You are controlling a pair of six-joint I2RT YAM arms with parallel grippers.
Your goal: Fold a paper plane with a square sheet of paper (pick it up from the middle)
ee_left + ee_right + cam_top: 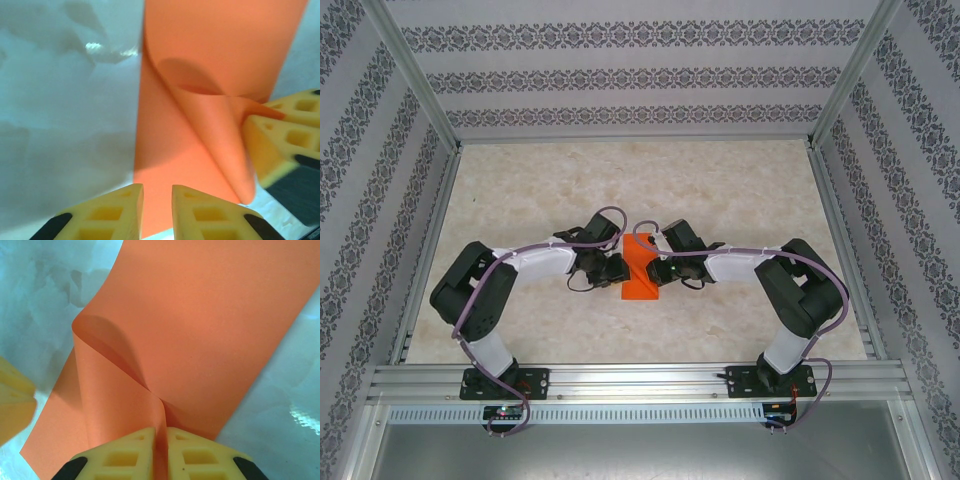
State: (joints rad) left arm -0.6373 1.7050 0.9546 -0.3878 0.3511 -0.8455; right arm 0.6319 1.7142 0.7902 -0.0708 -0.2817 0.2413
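Note:
The square sheet of paper, bright orange, lies mid-table between both grippers as a folded strip with one flap curled upward. My right gripper is shut on that raised flap, the paper pinched between its yellow fingertips; its fingers also appear at the right of the left wrist view. My left gripper hovers at the sheet's near edge with its jaws slightly apart and nothing between them; the paper lies beyond the gap. One left finger shows at the right wrist view's left edge. No dart-shaped paper plane is in view.
The pale marbled tabletop surrounds the paper. Aluminium frame rails run along the near edge, and patterned walls close in the back and sides.

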